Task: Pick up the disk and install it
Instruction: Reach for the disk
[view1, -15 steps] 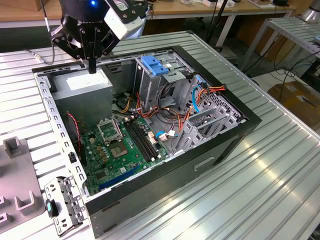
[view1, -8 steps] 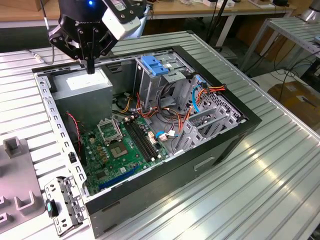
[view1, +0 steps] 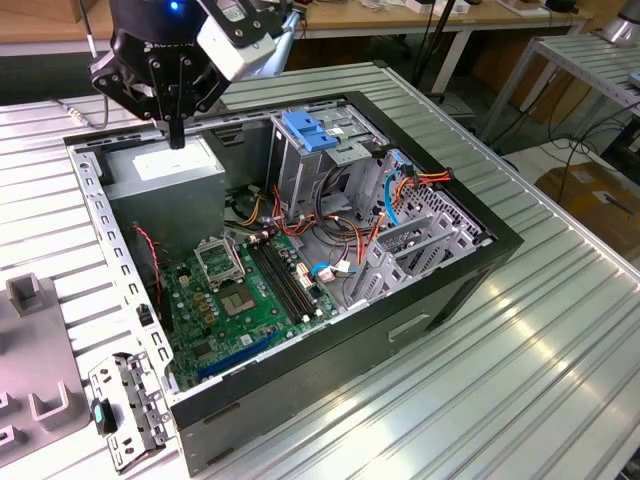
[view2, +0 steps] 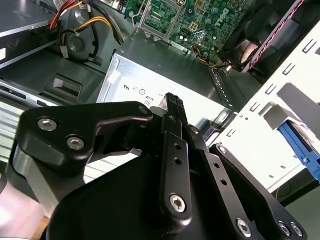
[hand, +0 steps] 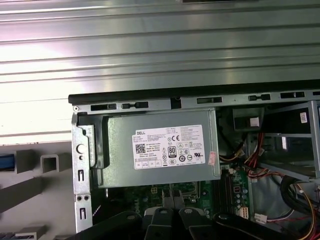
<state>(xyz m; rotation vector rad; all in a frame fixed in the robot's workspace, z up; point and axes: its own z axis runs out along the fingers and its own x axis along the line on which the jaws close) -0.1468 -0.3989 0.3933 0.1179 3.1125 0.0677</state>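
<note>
Hand (view1: 177, 138), black and angular, hangs pinched together over the boxy grey metal power supply (view1: 150, 178).

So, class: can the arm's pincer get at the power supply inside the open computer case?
Probably yes: the pincer hangs just above the power supply, whose top lies uncovered.

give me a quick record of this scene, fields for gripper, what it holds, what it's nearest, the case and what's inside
gripper: gripper shut, fingertips pointing down
held: nothing
nearest: grey power supply right under the fingertips; cannot tell if they touch
position: far corner of the case, on the exterior view's left
case: open computer case lying on the ribbed metal table
inside: green motherboard, grey drive cage topped by a blue clip, coloured cables
</note>
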